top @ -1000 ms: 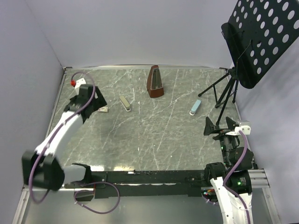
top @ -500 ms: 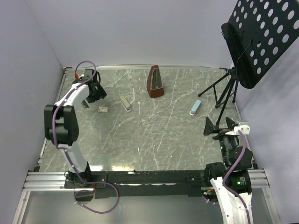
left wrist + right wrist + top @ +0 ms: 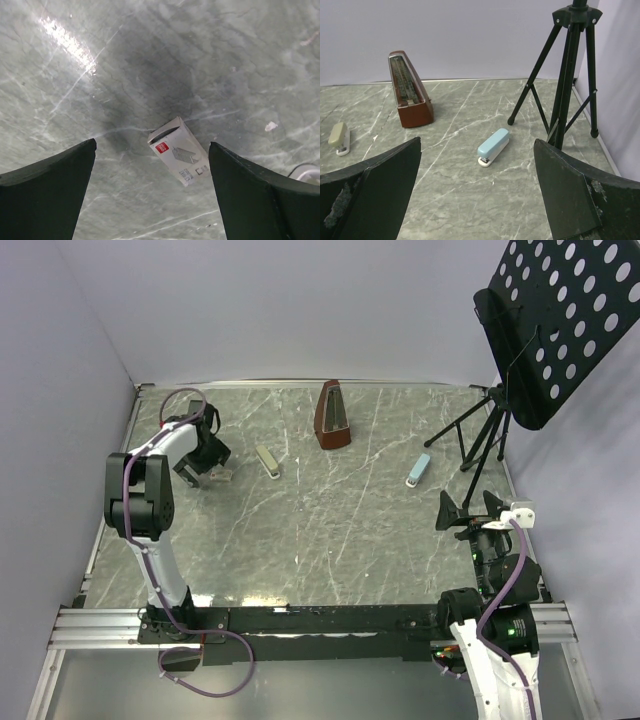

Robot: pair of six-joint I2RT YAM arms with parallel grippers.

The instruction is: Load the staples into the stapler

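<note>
The staples are a small cream box with a red mark (image 3: 179,151), lying flat on the marble table with one end flap open. My left gripper (image 3: 152,144) hangs over it, open, its dark fingers (image 3: 45,190) wide on either side and not touching it. From above, that gripper (image 3: 207,468) sits at the far left with the box (image 3: 222,476) just beside it. A tan stapler (image 3: 267,461) lies right of the box. A light blue stapler (image 3: 494,146) lies ahead of my open, empty right gripper (image 3: 477,144), which stays high at the near right (image 3: 465,510).
A brown metronome (image 3: 333,415) stands at the back centre. A black music stand with a perforated desk (image 3: 560,320) rises on a tripod (image 3: 567,75) at the back right, close to the blue stapler. Grey walls close off the table on the left and at the back.
My left arm has swung forward and down, and its gripper has moved down and right until it is over the staples box. The right arm and all the objects have stayed still.
</note>
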